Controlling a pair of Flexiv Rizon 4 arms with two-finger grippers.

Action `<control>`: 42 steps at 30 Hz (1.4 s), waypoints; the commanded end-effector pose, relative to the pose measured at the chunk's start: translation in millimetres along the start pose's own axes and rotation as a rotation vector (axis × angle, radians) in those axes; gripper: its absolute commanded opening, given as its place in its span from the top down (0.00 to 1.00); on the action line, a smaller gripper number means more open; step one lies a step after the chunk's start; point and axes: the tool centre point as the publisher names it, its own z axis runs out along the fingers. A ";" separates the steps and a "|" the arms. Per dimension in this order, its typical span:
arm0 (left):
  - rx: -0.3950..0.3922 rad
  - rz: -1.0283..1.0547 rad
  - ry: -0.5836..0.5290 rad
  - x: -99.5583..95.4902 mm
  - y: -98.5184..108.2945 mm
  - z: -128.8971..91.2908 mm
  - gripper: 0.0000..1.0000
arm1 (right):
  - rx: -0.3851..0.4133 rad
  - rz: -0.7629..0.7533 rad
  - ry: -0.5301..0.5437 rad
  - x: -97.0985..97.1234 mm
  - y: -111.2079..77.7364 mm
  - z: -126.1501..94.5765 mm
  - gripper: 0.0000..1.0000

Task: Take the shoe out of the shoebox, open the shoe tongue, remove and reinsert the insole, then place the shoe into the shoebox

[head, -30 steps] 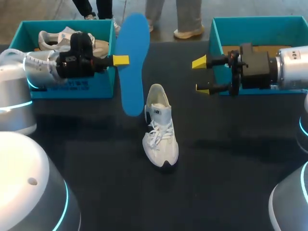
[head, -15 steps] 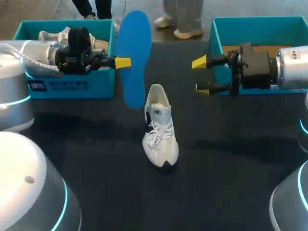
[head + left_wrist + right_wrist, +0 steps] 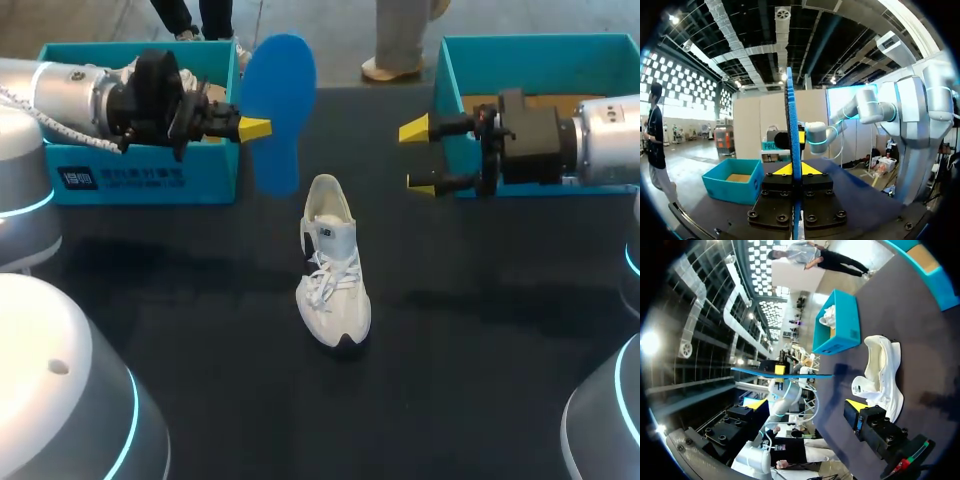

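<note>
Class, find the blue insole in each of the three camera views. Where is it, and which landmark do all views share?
Head view: flat blue foam insole held up in the left gripper, beyond the white laced shoe.
Left wrist view: edge-on, clamped in that gripper.
Right wrist view: a thin edge-on strip beyond the shoe.
Shared landmark: the open teal shoebox with the brown floor.

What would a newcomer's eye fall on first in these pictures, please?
The blue insole, held in the air by the left gripper near the left shoebox. Then the white shoe standing alone mid-table, and the right gripper, open and empty, beside the right shoebox.
</note>
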 end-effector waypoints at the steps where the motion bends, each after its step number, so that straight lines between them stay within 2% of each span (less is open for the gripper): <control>1: 0.079 0.148 -0.035 1.7 12.9 -0.9 1.00 | 0.000 0.001 0.000 -0.3 1.0 2.7 0.00; 4: 0.096 0.233 -0.043 -0.4 14.8 0.7 1.00 | 0.000 0.001 0.000 -0.3 1.0 2.7 0.00; 10: 0.041 0.529 -0.012 -3.1 18.7 6.0 1.00 | 0.000 0.001 0.000 -0.3 1.0 2.7 0.00; 12: -0.003 0.676 0.007 -3.0 20.9 8.1 1.00 | 0.000 0.001 0.000 -0.3 1.0 2.7 0.00; 18: -0.059 1.168 0.019 -5.4 24.5 10.0 1.00 | 0.000 0.001 0.000 -0.3 1.0 2.7 0.00; 21: -0.043 1.339 0.025 -6.0 25.7 10.5 1.00 | 0.000 0.001 0.000 -0.3 1.0 2.7 0.00; 23: -0.059 1.226 -0.004 -5.2 23.4 13.8 1.00 | 0.000 0.001 0.000 -0.3 1.0 2.7 0.00; 42: -0.067 1.269 0.014 -3.7 26.0 14.2 1.00 | 0.000 0.001 0.000 -0.3 1.0 2.7 0.00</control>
